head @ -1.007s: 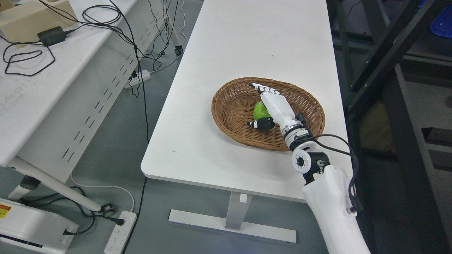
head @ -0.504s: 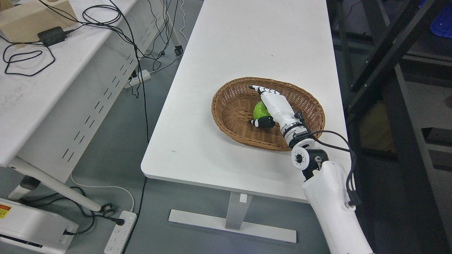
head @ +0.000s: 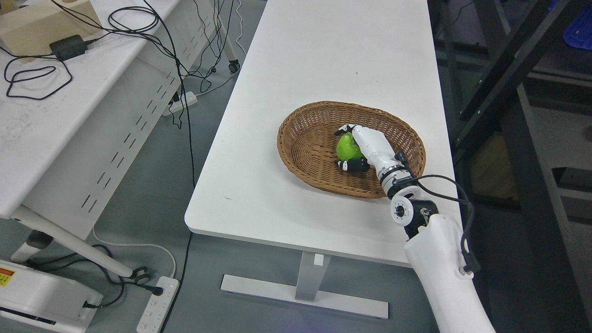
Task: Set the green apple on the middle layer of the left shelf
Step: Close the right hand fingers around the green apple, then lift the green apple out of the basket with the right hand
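You were at the grasp step: right hand (head: 358, 148) had its fingers curled around the apple (head: 348, 147), thumb under it, inside the basket (head: 300, 138) right of its centre. Next you'd need a straight lift clear of the rim. Apple was roundish; no clear long axis, stem direction hidden.

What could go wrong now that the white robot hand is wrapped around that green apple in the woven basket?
The round green apple could slip: the right hand covers only one side of it, with the fingers curled over the top. Lifting might also catch the brown wicker basket on its raised rim and drag it across the white table.
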Available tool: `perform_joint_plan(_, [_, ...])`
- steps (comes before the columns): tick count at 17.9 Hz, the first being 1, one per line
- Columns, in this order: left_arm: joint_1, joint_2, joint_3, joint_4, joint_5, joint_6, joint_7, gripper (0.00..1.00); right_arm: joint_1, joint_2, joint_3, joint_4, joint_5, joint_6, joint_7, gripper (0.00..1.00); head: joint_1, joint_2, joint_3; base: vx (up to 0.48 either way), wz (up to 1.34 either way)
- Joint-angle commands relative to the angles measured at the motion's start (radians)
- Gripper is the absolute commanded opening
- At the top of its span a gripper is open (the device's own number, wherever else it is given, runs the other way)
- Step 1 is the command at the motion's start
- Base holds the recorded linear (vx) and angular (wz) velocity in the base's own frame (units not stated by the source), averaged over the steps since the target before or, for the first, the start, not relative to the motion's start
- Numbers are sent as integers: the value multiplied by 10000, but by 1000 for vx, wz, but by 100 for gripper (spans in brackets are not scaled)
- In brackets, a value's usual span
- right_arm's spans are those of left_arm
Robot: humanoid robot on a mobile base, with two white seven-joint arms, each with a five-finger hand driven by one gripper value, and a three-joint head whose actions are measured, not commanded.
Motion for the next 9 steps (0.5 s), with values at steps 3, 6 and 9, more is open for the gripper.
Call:
perform_joint_plan(3, [-215, 175, 0, 0, -6, -6, -9, 100, 56, -188, -910, -23, -210, -90, 327, 2, 0, 0, 0, 0, 0])
perform_joint_plan(6, [-215, 175, 0, 0, 9, -6, -9, 100, 300, -173, -1660, -925, -1614, -29, 388, 0, 0, 0, 0, 0, 0])
perform_joint_plan(9, [-215, 175, 0, 0, -6, -6, -9, 100, 439, -203, -2764, -1450, -4236, 276, 695, 0, 0, 0, 0, 0, 0])
